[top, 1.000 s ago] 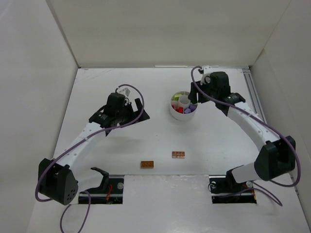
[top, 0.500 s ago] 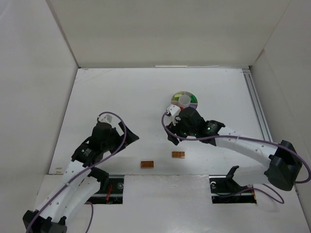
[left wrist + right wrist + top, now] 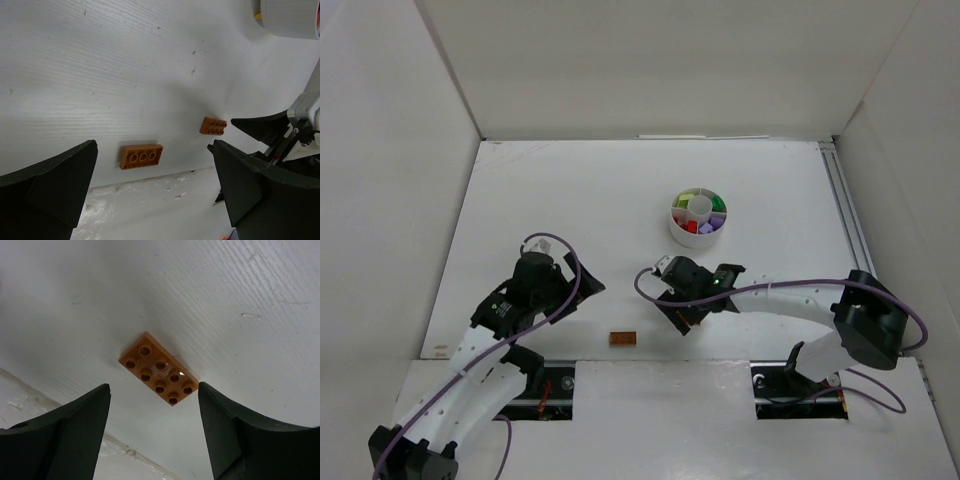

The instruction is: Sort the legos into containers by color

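**Top view.** Toward the far right of the desk [image 3: 550, 200]: a round white dish [image 3: 674, 231], holding small legos [image 3: 691, 227] in red, purple and yellow-green in its wedges (too tiny to count, the central well hard to read). Loose near the front edge, well apart from the dish: the left orange brick [image 3: 623, 338]. Low over the desk, to that brick's left and a little farther back: the left tool [image 3: 584, 290], its jaws only a dark shape from here. On the brick's other side: the right tool [image 3: 681, 318], pressed low and covering whatever lies beneath it.

**Left wrist.** Black fingers [image 3: 47, 187] of the left tool spread wide at the lower corners, gripping nothing: released. In the gap, nearer the left finger and touching neither: the left orange brick, flat on the desk. Farther off: the right orange brick [image 3: 213, 126], with a dark finger of the right tool just beside it. Dish cut off at the top right corner, only a bit of wall showing.

**Right wrist.** Flat on the desk, studs up, the right orange brick, centred between the right tool's fingers [image 3: 62, 432] with clear desk on the left only, its right corner reaching the right finger's tip: released, grasping nothing. Finger bases cut off by the lower edge.
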`<move>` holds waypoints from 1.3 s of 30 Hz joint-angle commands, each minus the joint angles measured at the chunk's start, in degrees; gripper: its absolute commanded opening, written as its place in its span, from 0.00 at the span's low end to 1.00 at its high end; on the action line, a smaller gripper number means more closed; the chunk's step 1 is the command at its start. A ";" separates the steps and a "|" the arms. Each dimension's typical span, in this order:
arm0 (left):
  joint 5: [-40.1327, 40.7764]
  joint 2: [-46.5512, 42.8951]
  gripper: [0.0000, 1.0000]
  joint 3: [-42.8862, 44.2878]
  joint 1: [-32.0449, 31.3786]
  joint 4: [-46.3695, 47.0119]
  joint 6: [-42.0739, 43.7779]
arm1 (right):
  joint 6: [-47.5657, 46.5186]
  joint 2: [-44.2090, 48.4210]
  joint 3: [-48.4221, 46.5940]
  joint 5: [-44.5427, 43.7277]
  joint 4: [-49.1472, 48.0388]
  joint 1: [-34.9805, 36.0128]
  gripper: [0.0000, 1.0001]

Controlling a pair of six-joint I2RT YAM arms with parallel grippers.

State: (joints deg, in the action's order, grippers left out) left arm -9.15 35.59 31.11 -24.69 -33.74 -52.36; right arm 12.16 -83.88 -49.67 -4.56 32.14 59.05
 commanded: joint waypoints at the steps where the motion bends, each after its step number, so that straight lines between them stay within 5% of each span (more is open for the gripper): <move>1: 0.62 0.62 1.00 0.70 -0.27 0.60 0.50 | 1.99 -0.59 -0.52 -3.88 1.87 0.63 0.76; 14: 1.76 0.53 1.00 1.76 -0.27 1.22 0.50 | -3.81 -5.84 -0.60 1.04 -3.05 0.63 0.72; 20: 2.29 -0.53 1.00 2.29 -0.27 0.60 0.50 | -3.20 -8.50 -1.13 -1.15 -2.52 0.63 0.64; 21: 2.29 -0.53 1.00 2.29 -0.27 0.60 0.50 | -2.68 -8.50 -1.13 -1.16 -2.52 0.63 0.53; 28: 2.29 -0.53 1.00 2.81 -0.27 1.74 0.50 | -2.93 -5.70 -2.35 -2.30 -4.01 0.63 0.32; 39: 3.52 10.44 1.00 10.45 -0.27 9.65 7.97 | -11.72 6.09 -11.15 -7.56 -13.67 -4.89 0.23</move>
State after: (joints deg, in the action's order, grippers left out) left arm -7.01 43.29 36.45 -24.71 -28.95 -48.07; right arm 4.16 -81.45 -57.06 -8.62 25.87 57.19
